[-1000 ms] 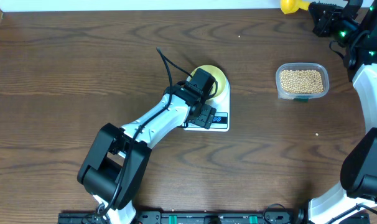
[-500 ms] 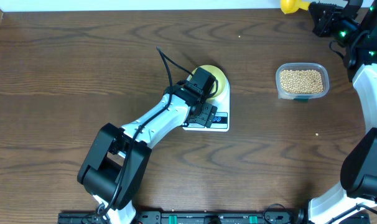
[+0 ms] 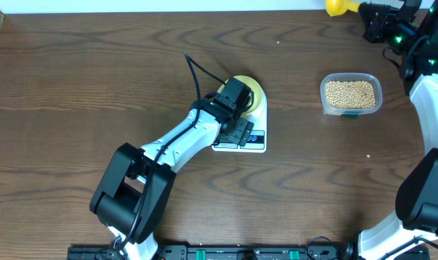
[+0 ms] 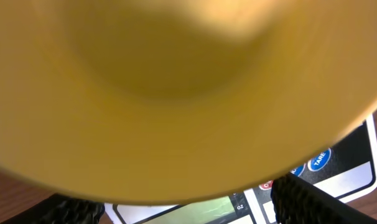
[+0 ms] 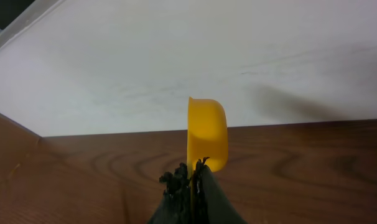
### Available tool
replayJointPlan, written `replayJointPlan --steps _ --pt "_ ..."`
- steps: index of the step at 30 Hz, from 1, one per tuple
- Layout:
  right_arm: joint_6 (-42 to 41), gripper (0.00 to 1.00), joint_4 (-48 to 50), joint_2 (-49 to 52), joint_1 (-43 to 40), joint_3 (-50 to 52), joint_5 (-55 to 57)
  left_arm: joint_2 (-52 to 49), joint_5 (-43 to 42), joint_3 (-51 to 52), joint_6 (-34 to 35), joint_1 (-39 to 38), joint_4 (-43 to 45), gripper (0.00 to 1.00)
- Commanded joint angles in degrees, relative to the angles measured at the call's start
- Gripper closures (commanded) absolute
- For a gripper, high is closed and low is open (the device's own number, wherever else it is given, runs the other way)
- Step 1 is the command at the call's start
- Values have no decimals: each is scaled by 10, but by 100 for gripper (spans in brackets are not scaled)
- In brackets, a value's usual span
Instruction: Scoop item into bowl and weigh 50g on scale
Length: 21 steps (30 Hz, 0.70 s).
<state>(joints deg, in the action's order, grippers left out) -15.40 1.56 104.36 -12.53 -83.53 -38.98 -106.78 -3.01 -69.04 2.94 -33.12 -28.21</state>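
The small round pale yellow-green bowl (image 3: 254,90) sits on the white flat kitchen scale (image 3: 261,144) at the middle of the frame. That is where it needs to be so whatever goes in is weighed, and it looks empty. The left fingers (image 4: 303,198) are spread wide, one at each lower corner of the wrist view with the bowl between them. I cannot tell whether they touch its wall.

The small round tan beans (image 3: 350,92) all lie in the clear rectangular plastic tub (image 3: 324,101) at the right of the brown wooden bench (image 3: 74,87), well apart from the scale. At the upper right edge the right fingers (image 5: 207,199) are pressed together on the handle of the yellow plastic scoop (image 5: 207,132). The scoop is held far from the tub, probably waiting until the bowl is set down.

Against the earlier overhead frames almost nothing differs. The left wrist and its black cable have shifted a touch, while the bowl, scale, tub and scoop lie as they did.
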Motion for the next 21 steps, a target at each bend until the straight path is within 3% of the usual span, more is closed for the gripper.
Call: replayJointPlan --steps 1,10,21 --pt "9 99 2 -2 3 -9 -1 -3 7 5 -8 -1 0 14" --pt "9 99 2 -2 3 -9 -1 -4 7 5 -59 -1 0 14" --pt "9 99 2 -2 3 -9 -1 -4 7 5 -59 -1 0 14"
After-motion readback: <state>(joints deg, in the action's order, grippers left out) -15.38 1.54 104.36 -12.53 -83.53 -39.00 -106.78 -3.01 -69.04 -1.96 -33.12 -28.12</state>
